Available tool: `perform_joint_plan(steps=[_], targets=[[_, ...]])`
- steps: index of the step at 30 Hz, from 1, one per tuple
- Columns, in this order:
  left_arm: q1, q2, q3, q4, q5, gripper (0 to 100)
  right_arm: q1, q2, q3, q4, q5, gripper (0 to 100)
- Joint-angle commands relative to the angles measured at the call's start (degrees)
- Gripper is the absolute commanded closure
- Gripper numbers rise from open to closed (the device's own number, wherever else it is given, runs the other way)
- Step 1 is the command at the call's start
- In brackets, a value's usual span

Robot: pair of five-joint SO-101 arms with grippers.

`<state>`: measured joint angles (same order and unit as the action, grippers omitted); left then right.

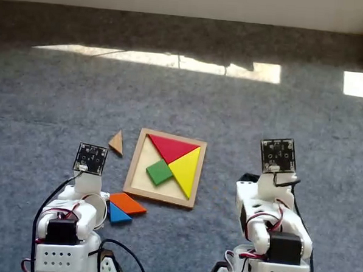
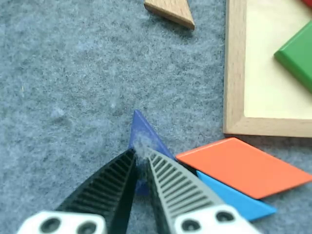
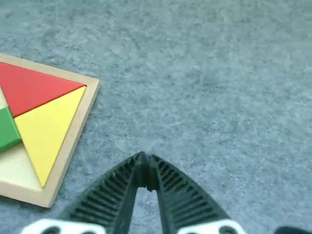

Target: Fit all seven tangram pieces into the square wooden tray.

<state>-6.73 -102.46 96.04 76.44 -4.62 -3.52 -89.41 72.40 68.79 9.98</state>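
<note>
**Left gripper [image 2: 141,163] closed beside the blue triangle [image 2: 144,136]**

We're right by it, jaws closed on nothing. Its long edge is running off sideways from the fingertips, alongside the orange parallelogram [image 2: 243,165]. The wooden tray [image 2: 235,73] is sitting just ahead on that same side, bare corner nearest. Right gripper [image 3: 146,178] is sitting closed and empty, farther away.

The blue triangle [image 2: 147,135] lies beside the orange parallelogram [image 2: 243,165] and partly behind the fingers [image 2: 170,185] of the left gripper [image 2: 141,157]. The left wrist view's edges cut off the wooden triangle [image 2: 170,9], the tray [image 2: 234,73] and the green square [image 2: 300,56].
</note>
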Motion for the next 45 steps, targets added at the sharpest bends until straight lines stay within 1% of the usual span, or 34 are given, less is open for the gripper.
perform_joint_plan(steps=[1,5,8,11,19,23,25,29,31,36,38,40,45], targets=[[-0.48,-1.89,1.10,0.35,0.44,99,1.54,-5.05,2.95,0.04,0.62,98.8],[-0.57,-1.98,1.10,0.35,0.44,99,1.89,-11.21,9.63,0.13,0.26,98.8],[-0.48,-2.07,0.57,0.53,0.35,99,3.74,-15.87,14.81,0.04,0.44,98.8],[-0.92,-2.15,-2.33,0.35,0.26,99,4.97,-15.69,17.80,-0.04,0.18,98.8],[-0.92,-2.15,-12.44,0.35,0.18,99,4.88,-15.78,26.42,-0.13,0.18,98.8],[-0.75,-2.15,-16.40,-0.44,-0.09,99,4.97,-15.78,28.53,-2.59,0.18,98.8],[-0.84,-2.15,-17.98,-2.64,-3.43,99,4.97,-15.78,28.79,-3.38,0.18,98.8],[-0.84,-2.15,-19.21,-5.01,-15.56,99,4.97,-15.78,28.97,-2.95,0.53,98.8],[-0.84,-1.89,-20.35,-4.92,-20.04,99,4.97,-15.60,28.97,-2.86,0.53,98.8],[-2.42,-1.10,-27.30,-3.08,-21.10,99,4.97,-15.52,28.97,-2.86,0.53,98.8],[-2.68,2.07,-31.34,0.00,-24.44,98,4.97,-15.52,28.97,-2.86,0.53,98.8],[-2.95,8.04,-35.21,2.46,-26.46,94,4.97,-15.52,28.97,-2.86,0.53,98.9],[-2.86,26.15,-42.59,4.48,-26.55,86,4.97,-15.52,28.97,-2.86,0.53,98.9]])
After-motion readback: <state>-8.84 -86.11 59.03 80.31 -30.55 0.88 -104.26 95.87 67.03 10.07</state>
